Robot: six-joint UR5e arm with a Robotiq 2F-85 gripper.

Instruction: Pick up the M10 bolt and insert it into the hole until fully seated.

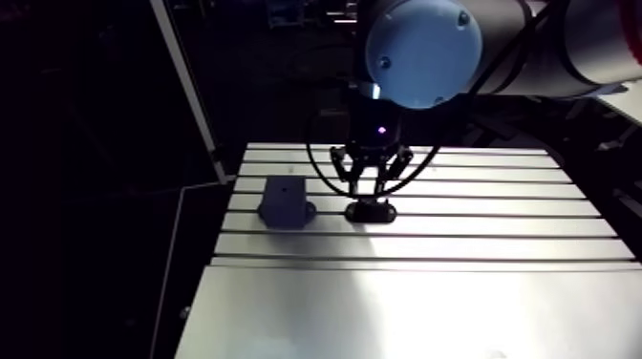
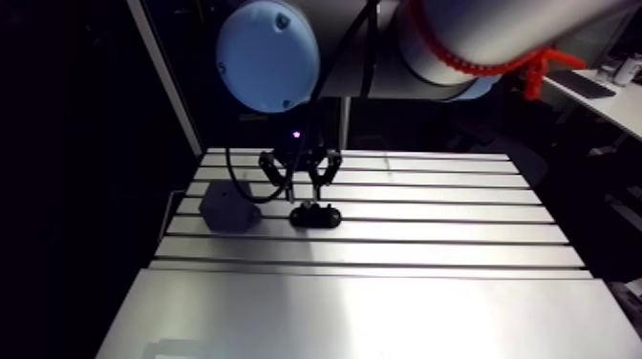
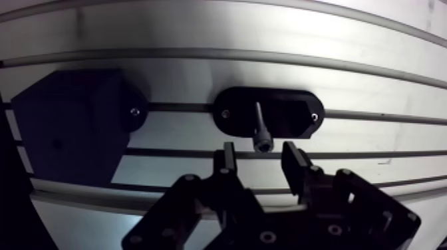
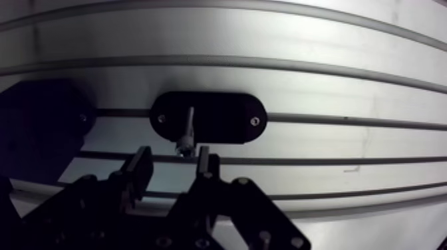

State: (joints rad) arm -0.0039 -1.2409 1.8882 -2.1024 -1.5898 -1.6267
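Note:
In the wrist view the M10 bolt [image 3: 260, 127] stands in a black oval holder [image 3: 293, 113], with its socket head towards the camera. My gripper [image 3: 259, 159] hangs over it, open. The bolt's head sits just ahead of the gap between the two fingertips, and neither fingertip touches it. Beside the holder stands a dark block [image 3: 66, 133]; a small hole in it shows faintly in the wrist view. In the arm view the gripper [image 1: 371, 186] hangs straight above the holder [image 1: 371, 212], and the block [image 1: 285, 202] stands a short way off on the table.
The slotted aluminium table [image 1: 430, 306] has long grooves running across it, and the holder and the block both sit on one groove. A smooth plate forms the table's near part. A slanted white frame bar [image 1: 191, 86] rises beyond the table's far left corner.

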